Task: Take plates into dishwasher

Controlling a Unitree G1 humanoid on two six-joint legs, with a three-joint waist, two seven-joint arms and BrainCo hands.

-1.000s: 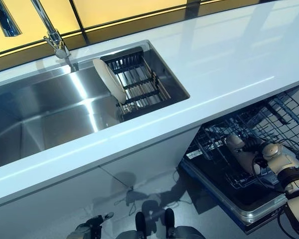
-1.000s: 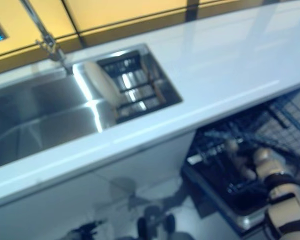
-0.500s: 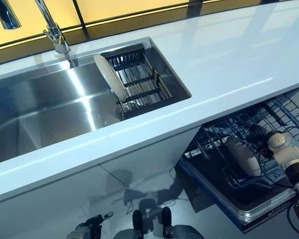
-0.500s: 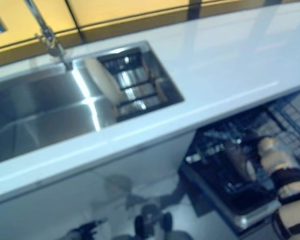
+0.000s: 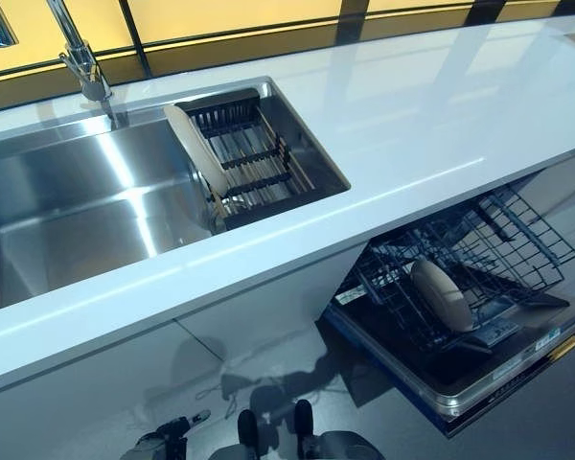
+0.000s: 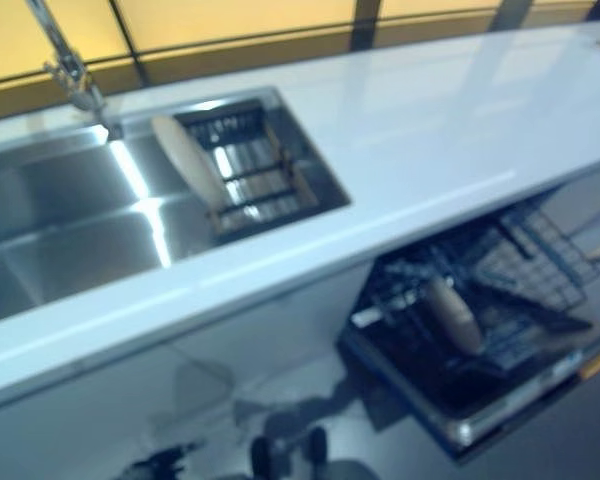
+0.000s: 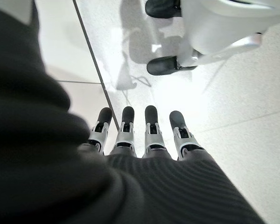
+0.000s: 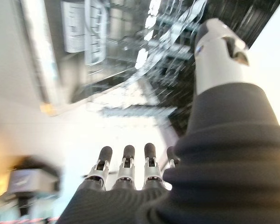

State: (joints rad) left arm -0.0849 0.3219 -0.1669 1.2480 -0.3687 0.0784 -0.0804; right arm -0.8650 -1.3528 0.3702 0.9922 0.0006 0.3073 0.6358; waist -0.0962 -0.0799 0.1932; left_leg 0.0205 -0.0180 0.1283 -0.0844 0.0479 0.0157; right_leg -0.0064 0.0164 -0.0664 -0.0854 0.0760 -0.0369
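Note:
One cream plate leans on edge at the left end of the dark drying rack inside the steel sink. A second cream plate stands on edge among the wires of the pulled-out dishwasher rack, below the counter, with no hand on it. My right hand shows at the right edge of the eye views and in its wrist view, fingers straight and holding nothing, with the dishwasher rack beyond it. My left hand hangs over the floor with straight fingers, also holding nothing.
A white countertop runs across above the dishwasher. A tall tap stands behind the sink. The lowered dishwasher door juts out over the grey floor at the lower right.
My right hand has let go of the plate in the dishwasher rack and drawn back to the right edge of the eye views. The plate stays standing there. The camera has shifted.

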